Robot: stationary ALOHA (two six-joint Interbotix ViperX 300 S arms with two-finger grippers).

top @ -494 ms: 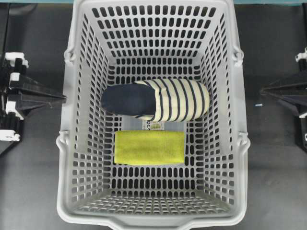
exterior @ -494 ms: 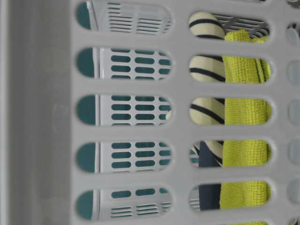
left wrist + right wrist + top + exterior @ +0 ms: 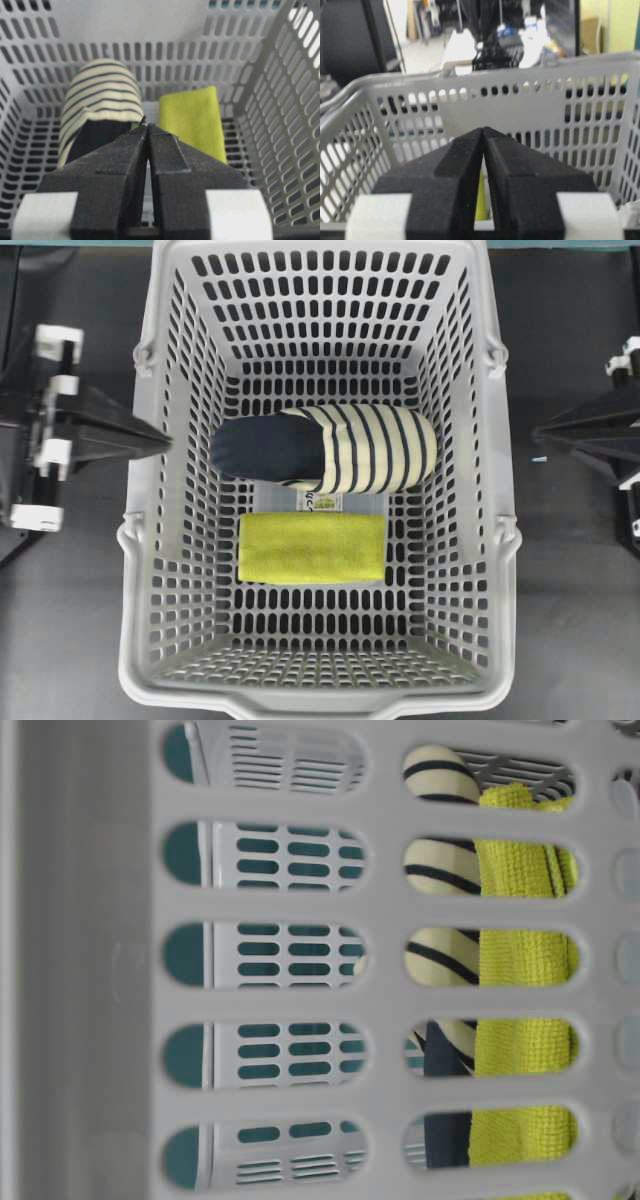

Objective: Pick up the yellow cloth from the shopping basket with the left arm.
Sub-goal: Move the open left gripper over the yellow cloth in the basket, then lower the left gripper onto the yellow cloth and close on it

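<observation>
Only the overhead view shows both arms outside the shopping basket (image 3: 150,540). The yellow cloth (image 3: 312,548) lies flat on its floor beside the striped slipper (image 3: 325,448). The left end effector (image 3: 160,439), pressed narrow and empty, points over the left rim, the cloth below and well apart; the right end effector (image 3: 540,432) is likewise pinched together.

A dark tabletop (image 3: 570,640) lies under even light, while the right wrist view shows a blurred, cluttered room with a white table (image 3: 462,47).

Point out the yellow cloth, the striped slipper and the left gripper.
yellow cloth (image 3: 312,548), overhead view, middle of its top face.
striped slipper (image 3: 375,447), overhead view, striped upper.
left gripper (image 3: 160,438), overhead view, closed fingertips.
</observation>
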